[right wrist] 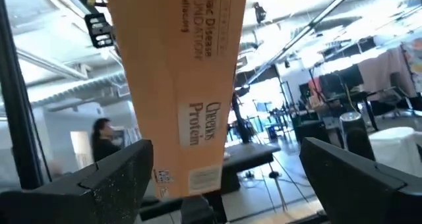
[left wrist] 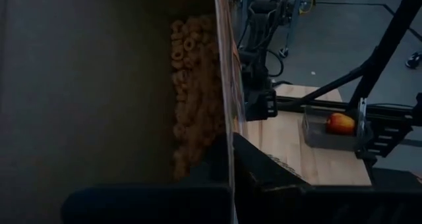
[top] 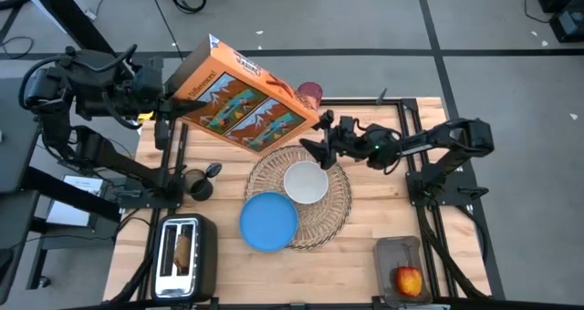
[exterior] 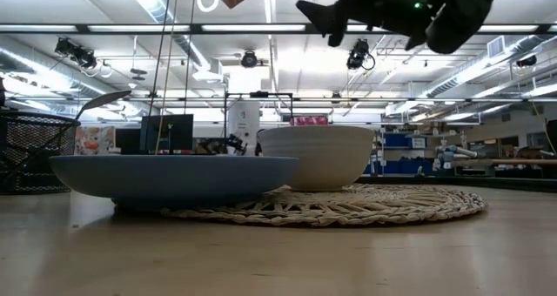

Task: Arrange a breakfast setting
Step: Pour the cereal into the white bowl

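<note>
High view shows you the orange cereal box [top: 239, 98] held in the air at a slant over the table's far side, its lower corner reaching toward the white bowl [top: 306, 182] that sits on the round woven wicker placemat [top: 321, 210], with the small blue plate [top: 269, 222] overlapping the mat's near edge. Your left gripper [top: 166, 100] pinches the box at its upper end; the left wrist view looks down inside at cereal rings [left wrist: 191, 99]. Your right gripper [top: 321, 139] hovers just beside the box's lower corner, fingers spread and empty. You seem to be at the pouring step; next, bring the opening over the bowl and tip further. The red-yellow apple [top: 409, 279] waits in its tray at the near right.
</note>
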`<state>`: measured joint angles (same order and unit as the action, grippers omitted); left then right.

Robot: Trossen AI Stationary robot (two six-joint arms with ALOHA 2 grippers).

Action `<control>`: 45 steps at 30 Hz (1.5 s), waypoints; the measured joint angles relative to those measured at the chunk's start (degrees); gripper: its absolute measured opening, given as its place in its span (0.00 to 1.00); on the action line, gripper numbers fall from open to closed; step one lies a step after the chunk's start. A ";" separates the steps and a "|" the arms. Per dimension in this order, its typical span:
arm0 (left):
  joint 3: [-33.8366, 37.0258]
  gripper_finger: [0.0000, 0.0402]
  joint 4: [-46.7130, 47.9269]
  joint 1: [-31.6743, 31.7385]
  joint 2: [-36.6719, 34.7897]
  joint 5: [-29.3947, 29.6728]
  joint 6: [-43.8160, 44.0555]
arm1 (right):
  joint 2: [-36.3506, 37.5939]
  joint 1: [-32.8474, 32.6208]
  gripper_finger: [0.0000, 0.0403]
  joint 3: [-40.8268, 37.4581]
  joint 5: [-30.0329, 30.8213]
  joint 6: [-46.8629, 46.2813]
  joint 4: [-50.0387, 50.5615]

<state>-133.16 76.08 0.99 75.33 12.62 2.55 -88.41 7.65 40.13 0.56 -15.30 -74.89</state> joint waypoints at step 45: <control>-0.02 0.00 -10.63 0.00 3.76 -1.94 -2.27 | -1.41 2.66 0.85 20.02 -15.40 -0.74 7.41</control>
<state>-133.19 65.45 0.99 79.09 10.68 0.28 -89.82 10.31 60.14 -14.84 -16.04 -67.48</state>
